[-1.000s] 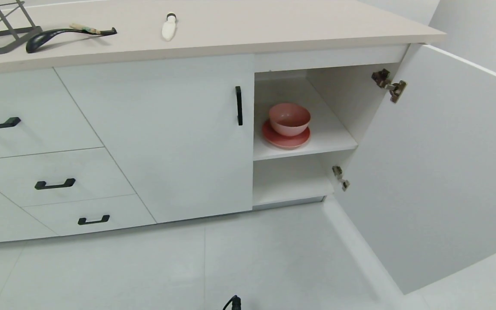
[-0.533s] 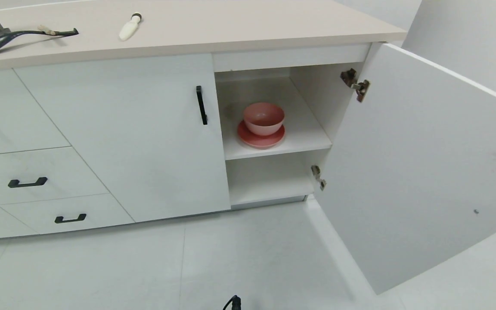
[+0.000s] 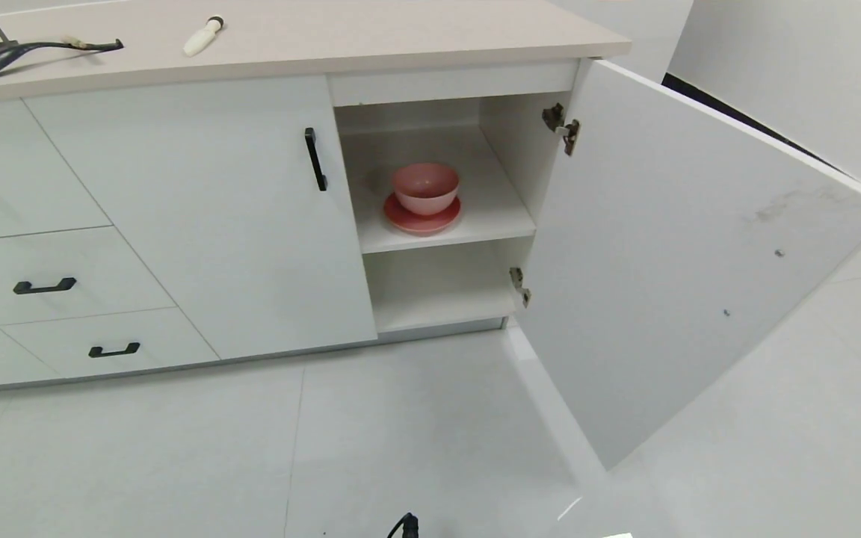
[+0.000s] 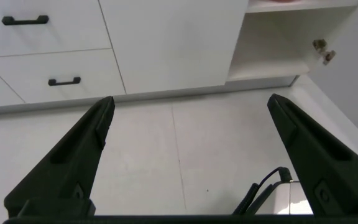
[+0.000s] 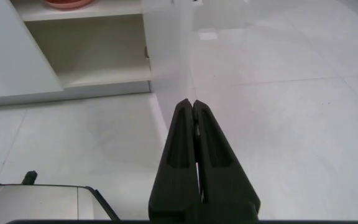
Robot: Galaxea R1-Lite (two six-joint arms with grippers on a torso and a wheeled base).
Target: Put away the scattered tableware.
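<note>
Lying far left on the countertop [image 3: 400, 33], the black ladle [image 3: 49, 47] ran lengthwise along the edge, with the white-handled utensil [image 3: 199, 39] to its right. The pink bowl [image 3: 424, 187] sat on the red plate [image 3: 421, 220] in the open cabinet [image 3: 509, 168]. The left gripper [image 4: 189, 99], jaws spread, was likely nearer. The right gripper [image 5: 193, 106] was pinched closed. Both hung well below, over the floor.

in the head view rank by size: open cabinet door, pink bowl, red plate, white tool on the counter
1. open cabinet door
2. red plate and pink bowl, near alike, plate slightly wider
3. white tool, smallest, though farther back
</note>
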